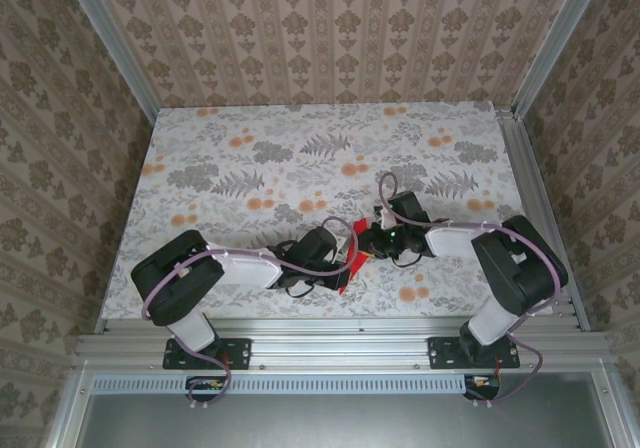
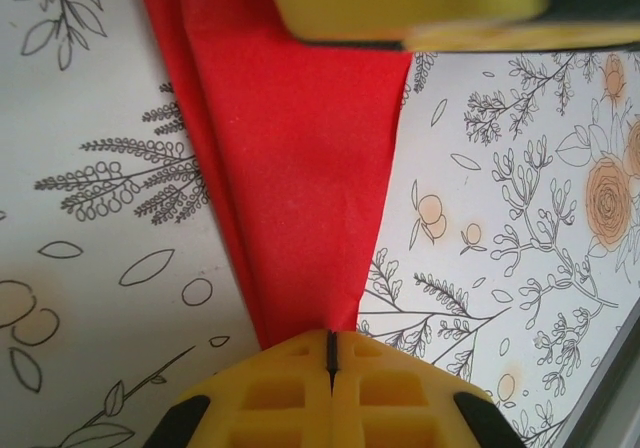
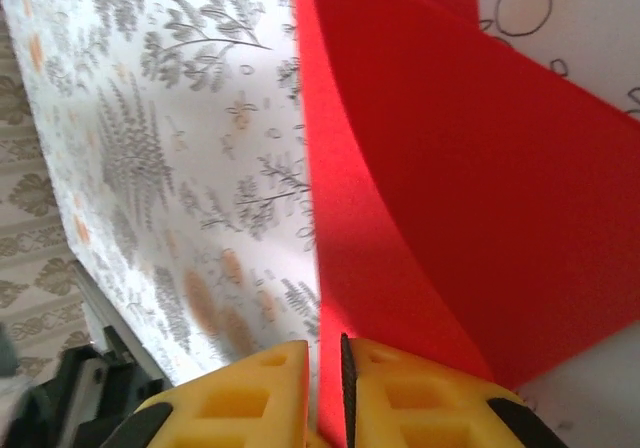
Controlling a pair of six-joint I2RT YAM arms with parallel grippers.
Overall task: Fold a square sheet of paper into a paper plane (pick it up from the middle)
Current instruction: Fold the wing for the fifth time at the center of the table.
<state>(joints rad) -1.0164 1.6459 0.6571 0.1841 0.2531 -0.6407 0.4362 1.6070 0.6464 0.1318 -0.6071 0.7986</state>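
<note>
left gripper [image 2: 330, 353] clamped on red paper [image 2: 300, 168] tip; right gripper [image 3: 328, 363] jaws slightly apart astride edge.

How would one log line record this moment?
red paper: folded | left end effector: shut on its narrow tip | right end effector: slightly parted around its edge

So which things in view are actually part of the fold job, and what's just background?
Job:
red paper, part-folded
left gripper, shut on its narrow end
right gripper, jaws slightly apart around its edge

Just there:
floral table cover
patterned walls
aluminium frame rail
</note>
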